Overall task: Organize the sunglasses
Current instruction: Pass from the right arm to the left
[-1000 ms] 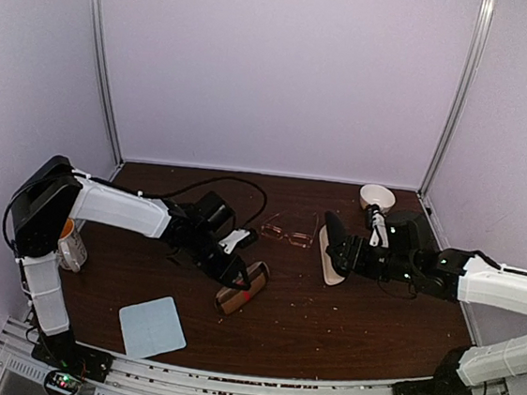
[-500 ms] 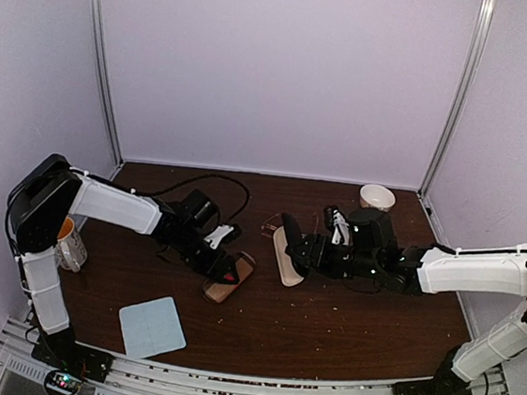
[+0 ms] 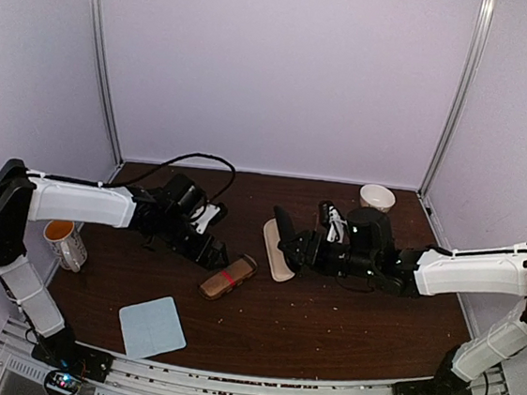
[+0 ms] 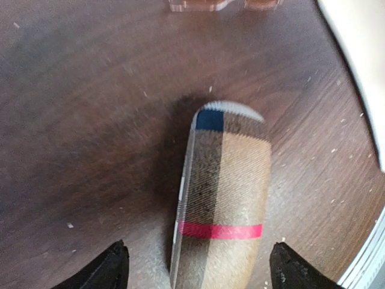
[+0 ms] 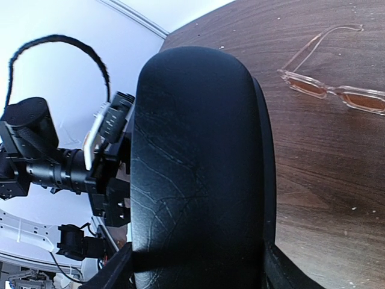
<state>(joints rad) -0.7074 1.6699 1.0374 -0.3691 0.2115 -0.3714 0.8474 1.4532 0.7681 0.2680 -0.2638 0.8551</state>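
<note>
**A:** Where do the sunglasses lie from the right gripper?

**B:** Off to its side, flat on the brown table. They are near the black case but not touching it. One slim temple arm stretches away from the lenses, which look brownish in a pale frame.

**A:** And what is that gripper doing?

**B:** It is clamped on the black case, one finger on each flank. The case fills the space between them and stands up ahead of the wrist. From above it hangs open, with a cream lining showing.

**A:** Now the left gripper. Is it holding anything?

**B:** No. Its two dark fingertips stand wide apart with nothing gripped. The plaid case, tan with a red stripe, lies on the table between and ahead of them, with a gap on each side.

**A:** Are the sunglasses visible from that wrist?

**B:** Only just. They sit straight ahead of the left gripper, past the far rounded end of the plaid case and apart from it. The top edge of the view cuts them off and they are blurred. The cream lining of the other case shows off to one side of them.

**A:** And in the top view?

**B:** I cannot make them out there. The right gripper and its case cover that spot.
</note>
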